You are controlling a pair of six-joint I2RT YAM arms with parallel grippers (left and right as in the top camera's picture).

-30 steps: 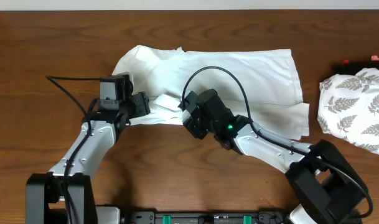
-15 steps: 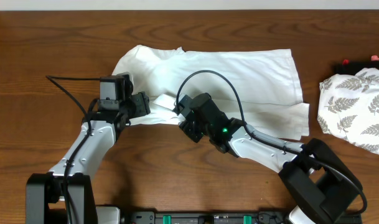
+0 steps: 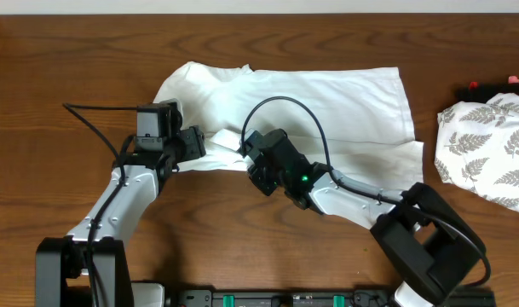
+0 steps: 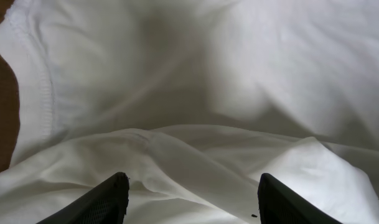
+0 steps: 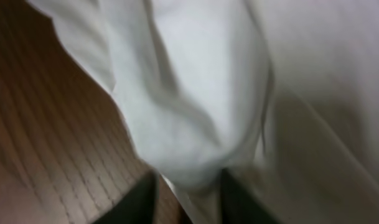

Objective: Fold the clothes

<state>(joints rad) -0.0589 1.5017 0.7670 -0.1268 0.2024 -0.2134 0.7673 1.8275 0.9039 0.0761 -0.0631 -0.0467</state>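
The white T-shirt (image 3: 327, 107) lies crumpled across the middle of the wooden table; its chest graphic is hidden. My left gripper (image 3: 201, 143) is at the shirt's lower left edge. In the left wrist view it (image 4: 192, 202) is open, its fingers (image 4: 111, 199) wide apart over a raised fold of the shirt (image 4: 195, 93). My right gripper (image 3: 249, 162) is at the shirt's front edge, just right of the left one. In the blurred right wrist view it (image 5: 189, 196) is closing on a bunched fold of the shirt (image 5: 189, 130), above the table's wood.
A white cloth with grey fern leaves (image 3: 489, 158) lies at the right edge, with a black-and-red item (image 3: 489, 85) behind it. A black cable (image 3: 80, 115) runs off the left arm. Bare wood (image 3: 72, 60) lies to the left and along the front.
My right gripper has moved a little to the left along the shirt's front edge, closer to the left gripper. The left arm has not moved.
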